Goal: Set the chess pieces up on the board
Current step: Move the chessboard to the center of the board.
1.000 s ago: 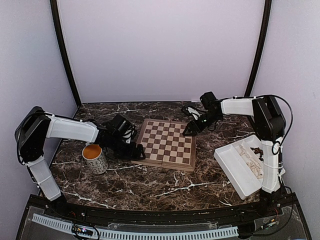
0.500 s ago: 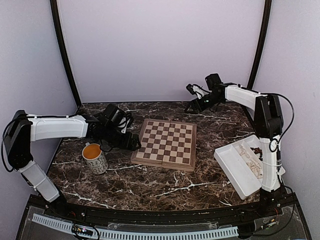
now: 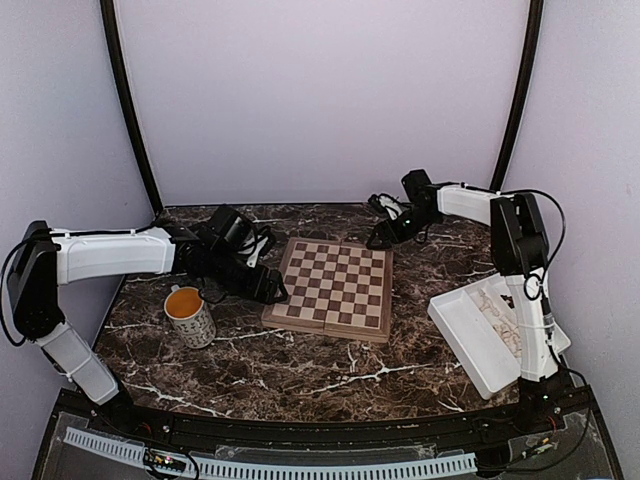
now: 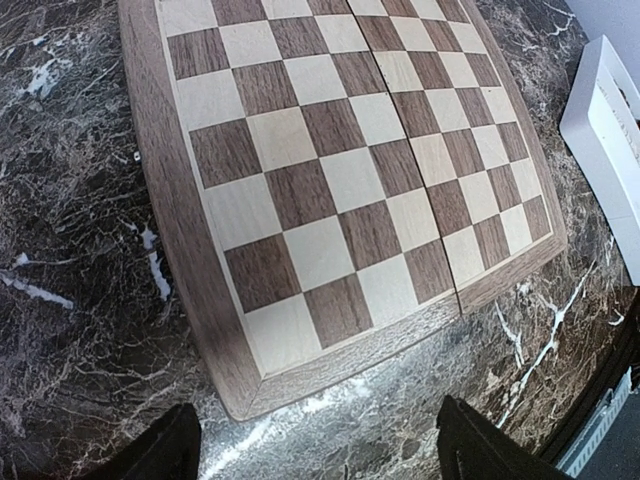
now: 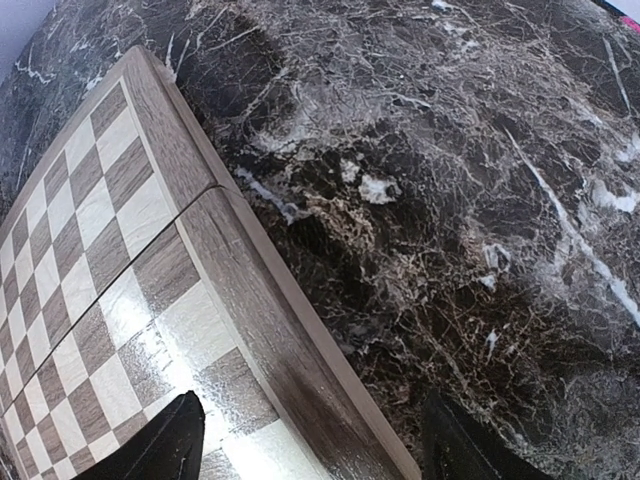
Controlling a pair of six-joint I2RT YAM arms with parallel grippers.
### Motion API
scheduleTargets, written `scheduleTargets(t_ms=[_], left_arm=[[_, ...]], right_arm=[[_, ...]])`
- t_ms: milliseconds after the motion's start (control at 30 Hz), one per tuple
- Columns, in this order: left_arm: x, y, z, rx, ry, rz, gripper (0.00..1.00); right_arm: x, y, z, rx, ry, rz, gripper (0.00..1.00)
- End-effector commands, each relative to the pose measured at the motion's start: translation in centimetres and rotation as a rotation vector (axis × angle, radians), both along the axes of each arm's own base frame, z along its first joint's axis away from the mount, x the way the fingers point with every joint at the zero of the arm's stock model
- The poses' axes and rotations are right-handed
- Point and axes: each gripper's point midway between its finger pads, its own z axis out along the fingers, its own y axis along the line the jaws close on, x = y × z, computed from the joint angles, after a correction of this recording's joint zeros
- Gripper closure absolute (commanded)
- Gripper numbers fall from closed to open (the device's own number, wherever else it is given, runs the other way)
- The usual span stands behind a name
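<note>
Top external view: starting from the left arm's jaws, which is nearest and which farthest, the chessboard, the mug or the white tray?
1. The board: just to their right, its left edge beside them.
2. The mug: to their left, nearer the arm bases.
3. The white tray: far right side of the table.

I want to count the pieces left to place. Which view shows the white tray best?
The top external view: most of the white tray shows, with chess pieces heaped along its right side. The left wrist view catches only one corner, contents unseen; the right wrist view misses it.
</note>
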Motion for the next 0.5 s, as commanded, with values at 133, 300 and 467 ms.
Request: scheduleTargets(t_ms=[133, 300, 467], left_arm=[[-0.4, -0.2, 1.9, -0.021, -0.008, -0.012, 0.17], [-0.3, 0.3, 2.1, -0.003, -0.015, 0.001, 0.17], [-0.6, 1.2, 1.5, 0.045, 0.003, 0.019, 0.18]], right_arm=[[-2.2, 0.4, -1.1, 0.017, 0.049, 0.054, 0.25], [-5.3, 0.0, -1.0, 0.002, 0.070, 0.106, 0.27], [-9.5, -0.4, -0.9, -0.016, 0.096, 0.177, 0.27]])
